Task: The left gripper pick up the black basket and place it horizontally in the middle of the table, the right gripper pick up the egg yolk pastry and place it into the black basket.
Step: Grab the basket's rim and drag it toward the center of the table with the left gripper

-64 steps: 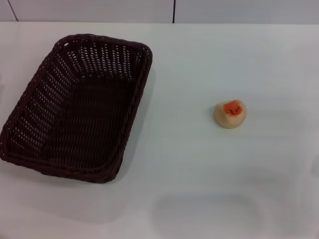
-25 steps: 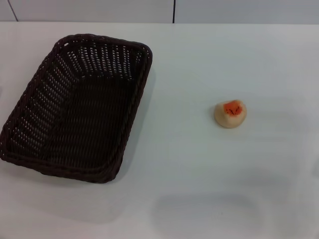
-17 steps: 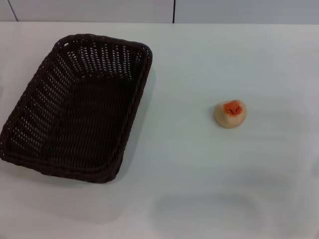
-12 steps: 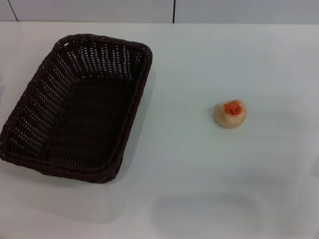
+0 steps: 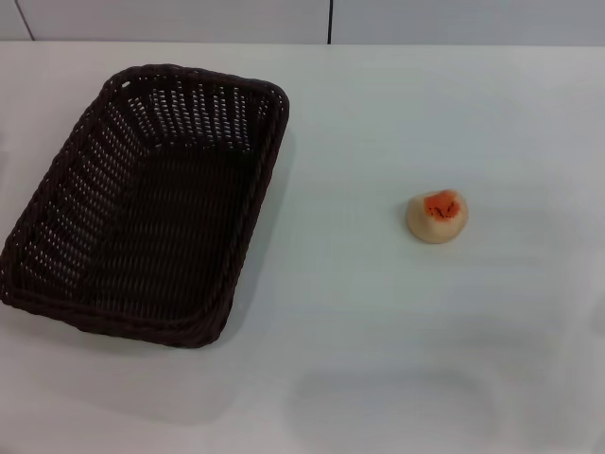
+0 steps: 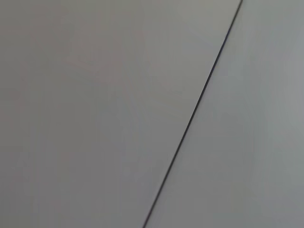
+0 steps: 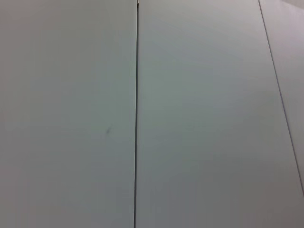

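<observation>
nothing has moved since the earlier frames. from my seat i count one black basket point(image 5: 146, 203) lying at about nine o'clock on the table point(image 5: 378, 359), long axis running roughly from one to seven o'clock, and one egg yolk pastry point(image 5: 437, 217) at three o'clock, well apart from it, orange patch up. neither gripper is in view, so i cannot tell whether their jaws are apart or together; both wrist views show only pale panels with thin dark seams.

Pale grey wall panels point(image 5: 189, 19) behind, split by thin dark seams point(image 7: 137, 114)
</observation>
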Robot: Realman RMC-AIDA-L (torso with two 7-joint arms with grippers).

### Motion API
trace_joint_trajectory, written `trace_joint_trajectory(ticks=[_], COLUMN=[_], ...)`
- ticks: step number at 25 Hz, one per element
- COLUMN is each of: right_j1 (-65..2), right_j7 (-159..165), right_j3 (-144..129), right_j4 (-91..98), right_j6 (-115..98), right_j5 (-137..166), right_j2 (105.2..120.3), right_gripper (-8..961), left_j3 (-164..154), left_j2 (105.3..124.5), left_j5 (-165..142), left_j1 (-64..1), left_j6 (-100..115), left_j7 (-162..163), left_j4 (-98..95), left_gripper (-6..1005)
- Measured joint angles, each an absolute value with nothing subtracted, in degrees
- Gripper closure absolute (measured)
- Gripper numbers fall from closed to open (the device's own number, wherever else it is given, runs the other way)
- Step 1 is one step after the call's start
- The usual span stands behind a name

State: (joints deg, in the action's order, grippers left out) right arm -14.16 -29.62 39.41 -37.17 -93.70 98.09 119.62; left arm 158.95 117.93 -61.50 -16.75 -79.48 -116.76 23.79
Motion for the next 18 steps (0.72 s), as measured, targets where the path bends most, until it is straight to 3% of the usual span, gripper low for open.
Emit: trace_joint_trajectory(ticks=[18], right_j1=[-13.6], right_j7=[-29.9], right_j3=[39.3], right_j4=[-37.9], right_j6=[-95.0], right_j5=[98.1], right_j2=[119.63], right_gripper=[559], left_j3=[146.2], left_j2=[116.72], left_j5=[-101.8], left_j1=[-16.6], left_j6=[-73.6], left_j7=[-54.9], left_j4=[73.9], left_gripper=[412])
